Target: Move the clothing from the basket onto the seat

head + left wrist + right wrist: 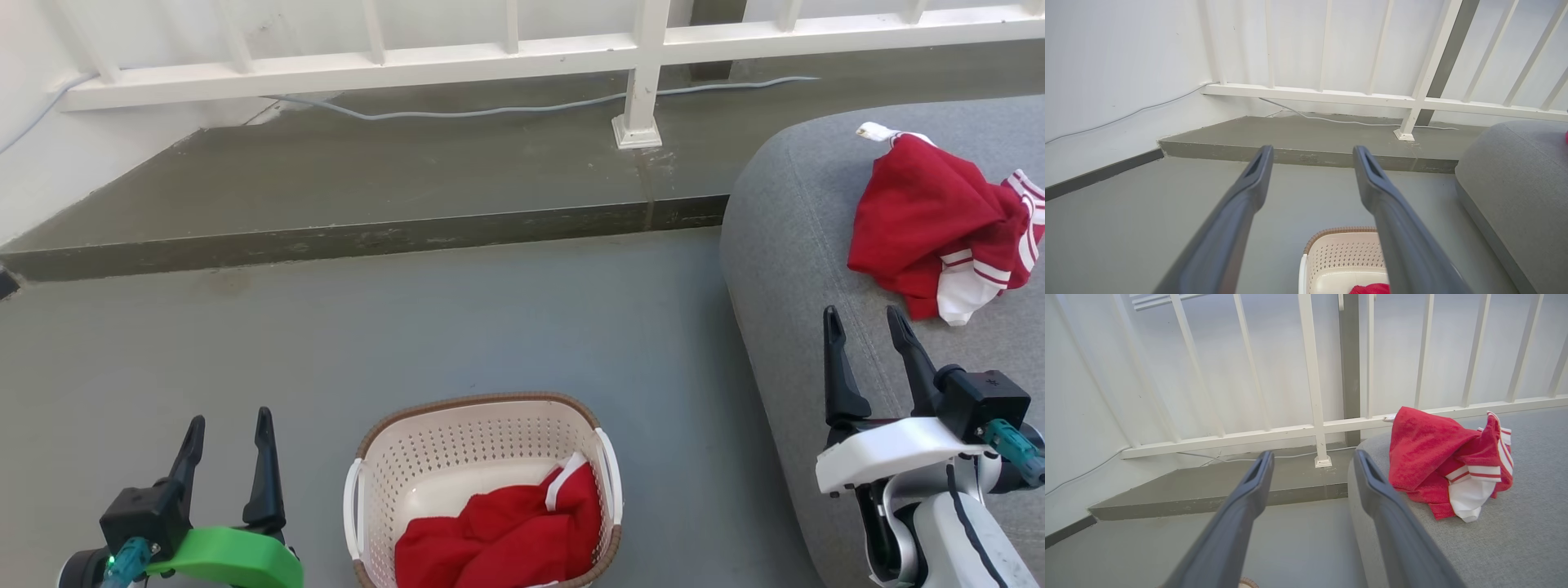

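Railing [351, 69] and cable [490, 109] run beyond basket [457, 445]; left gripper [229, 418], right gripper [862, 314] both released.

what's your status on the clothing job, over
Left gripper and right gripper both open, empty. First red garment on seat; second red garment in basket. Only grey floor between basket and seat.

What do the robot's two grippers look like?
The left gripper and the right gripper each have two long black fingers, a black block and a teal plug. The left wears a bright green wrist cover; the right a white one on a pale grey forearm.
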Robot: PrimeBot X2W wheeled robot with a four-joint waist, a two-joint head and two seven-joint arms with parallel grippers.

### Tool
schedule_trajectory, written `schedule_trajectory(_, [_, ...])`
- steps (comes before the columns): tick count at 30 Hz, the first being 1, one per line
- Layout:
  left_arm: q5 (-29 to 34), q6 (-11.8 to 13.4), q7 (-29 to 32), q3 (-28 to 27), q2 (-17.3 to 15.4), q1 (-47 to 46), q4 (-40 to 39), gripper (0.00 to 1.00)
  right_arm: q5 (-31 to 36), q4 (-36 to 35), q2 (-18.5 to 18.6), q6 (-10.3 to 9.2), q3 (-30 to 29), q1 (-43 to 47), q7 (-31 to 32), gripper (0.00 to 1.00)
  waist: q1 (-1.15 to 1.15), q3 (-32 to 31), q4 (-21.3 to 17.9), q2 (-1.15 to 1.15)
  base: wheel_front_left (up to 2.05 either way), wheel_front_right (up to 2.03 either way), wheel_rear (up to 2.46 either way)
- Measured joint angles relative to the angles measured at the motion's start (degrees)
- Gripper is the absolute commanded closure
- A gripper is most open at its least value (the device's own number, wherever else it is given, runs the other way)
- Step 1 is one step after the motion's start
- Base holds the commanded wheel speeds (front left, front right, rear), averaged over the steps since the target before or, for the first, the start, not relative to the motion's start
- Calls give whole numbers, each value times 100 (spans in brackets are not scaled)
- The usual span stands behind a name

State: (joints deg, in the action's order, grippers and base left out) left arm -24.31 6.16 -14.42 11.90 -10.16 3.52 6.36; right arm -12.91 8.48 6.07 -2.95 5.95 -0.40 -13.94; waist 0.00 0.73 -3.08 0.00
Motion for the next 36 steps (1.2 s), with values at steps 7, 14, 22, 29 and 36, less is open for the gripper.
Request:
schedule_trajectory(7, [56, 19, 2, 10, -33, 91, -208, 0, -2, -147, 24, -1, 1, 82, 37, 0, 0, 78, 9, 0, 0, 0, 0])
schedule_trajectory(14, [90, 43, 86, 23, -83, 97, -377, 0, -14, -330, 38, -15, 1, 81, 88, 0, 0, 295, 16, 0, 0, 0, 0])
schedule_trajectory(22, [187, 41, 375, 259, -170, -88, -397, 0, -16, -599, 124, -16, -69, -299, 142, 0, 0, 742, 25, 0, 0, 0, 0])
schedule_trajectory(29, [319, -11, 560, 365, -180, -633, -312, 0, -16, -738, 241, -16, -176, -700, 198, 0, 0, 1255, 31, 0, 0, 0, 0])
schedule_trajectory(36, [388, -68, 743, 492, -170, -1161, -141, 0, -16, -882, 277, -16, -203, -1251, 272, 0, 1, 1807, 22, 0, 0, 0, 0])
